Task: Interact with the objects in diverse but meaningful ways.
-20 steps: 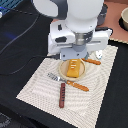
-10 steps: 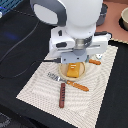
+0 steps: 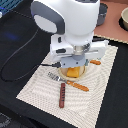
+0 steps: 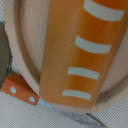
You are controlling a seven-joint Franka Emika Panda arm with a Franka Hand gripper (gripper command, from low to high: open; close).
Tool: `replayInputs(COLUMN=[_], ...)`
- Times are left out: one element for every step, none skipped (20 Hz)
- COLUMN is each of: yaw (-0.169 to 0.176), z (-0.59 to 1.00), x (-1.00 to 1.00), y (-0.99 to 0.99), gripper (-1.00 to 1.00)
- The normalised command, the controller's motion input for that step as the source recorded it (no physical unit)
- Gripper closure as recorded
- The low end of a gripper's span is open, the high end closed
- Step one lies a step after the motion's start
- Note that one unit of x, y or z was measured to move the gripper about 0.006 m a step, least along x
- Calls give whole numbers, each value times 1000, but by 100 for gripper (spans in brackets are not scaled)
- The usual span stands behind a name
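My gripper [image 3: 74, 65] hangs directly over the orange-yellow ridged block [image 4: 82, 55] on its wooden plate [image 4: 27, 55], wide open.

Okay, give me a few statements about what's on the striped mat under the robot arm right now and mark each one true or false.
1. The orange ridged block lies on a round wooden plate. True.
2. The fork sits in the grey pot. False: it lies on the striped mat, beside the plate.
3. The dark brown sausage stick lies on the mat. True.
4. The sausage stick is on the plate. False: it lies on the mat, off the plate.
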Motion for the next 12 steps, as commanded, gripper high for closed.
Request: replayInputs(yaw=[0, 0, 0, 0, 0, 0, 0, 0, 0, 0, 0, 0], z=[-231, -231, -220, -217, -217, -220, -220, -223, -220, -211, -206, -189], x=[-26, -34, -37, -31, -23, -26, -14, -3, -14, -14, 0, 0], y=[37, 29, 29, 31, 40, 37, 49, 43, 46, 57, 66, 66], gripper=[100, 100, 100, 100, 100, 100, 100, 100, 100, 100, 100, 100])
